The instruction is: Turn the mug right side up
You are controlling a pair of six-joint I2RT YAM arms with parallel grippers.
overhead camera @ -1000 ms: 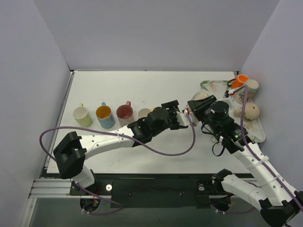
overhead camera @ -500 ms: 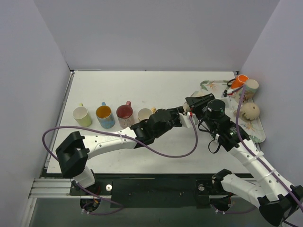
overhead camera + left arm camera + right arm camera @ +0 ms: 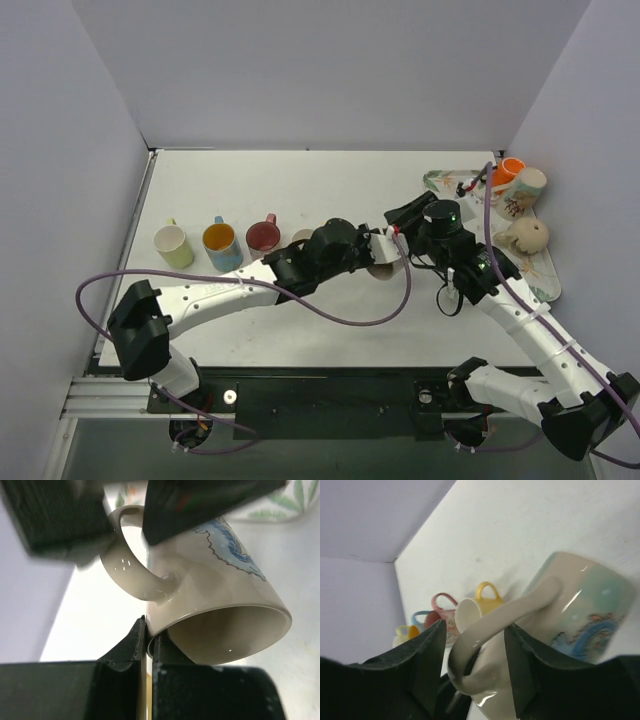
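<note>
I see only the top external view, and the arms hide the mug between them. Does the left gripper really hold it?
Observer: Yes. In the left wrist view the left gripper has its jaws shut on the wall of the mug, at the rim under the handle.
Operator: And the right gripper?
Observer: The right wrist view shows the right gripper with the handle between its jaws; contact is unclear.
Operator: Which mug is it?
Observer: Cream, with a blue drawing on its side.

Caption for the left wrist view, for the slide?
Tilted mug, rim pinched by the left gripper, handle between the open jaws of the right gripper.
</note>
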